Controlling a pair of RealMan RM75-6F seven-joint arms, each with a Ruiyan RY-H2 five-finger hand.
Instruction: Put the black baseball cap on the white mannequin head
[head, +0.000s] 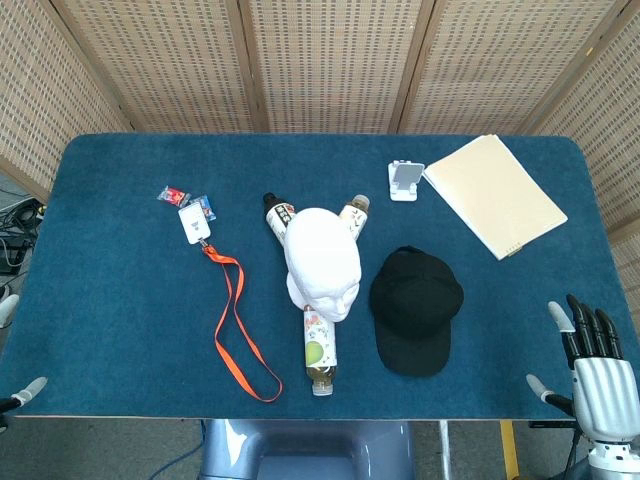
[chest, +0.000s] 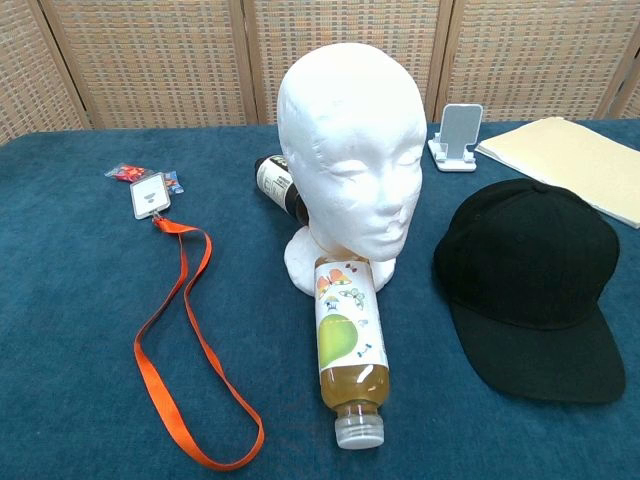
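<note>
The black baseball cap (head: 415, 308) (chest: 530, 283) lies flat on the blue table, brim toward the front edge, just right of the white mannequin head (head: 322, 262) (chest: 350, 165). The mannequin head stands upright at the table's middle, bare on top. My right hand (head: 593, 360) hovers at the front right corner, fingers spread and holding nothing, well right of the cap. Only fingertips of my left hand (head: 22, 390) show at the front left edge, apart and holding nothing. Neither hand appears in the chest view.
Three bottles lie around the mannequin: a juice bottle (head: 319, 350) (chest: 349, 345) in front, a dark one (head: 277, 216) (chest: 276, 183) and another (head: 353, 212) behind. An orange lanyard with badge (head: 232, 320) (chest: 180, 320) lies left. A phone stand (head: 405, 181) and notebook (head: 495, 193) sit back right.
</note>
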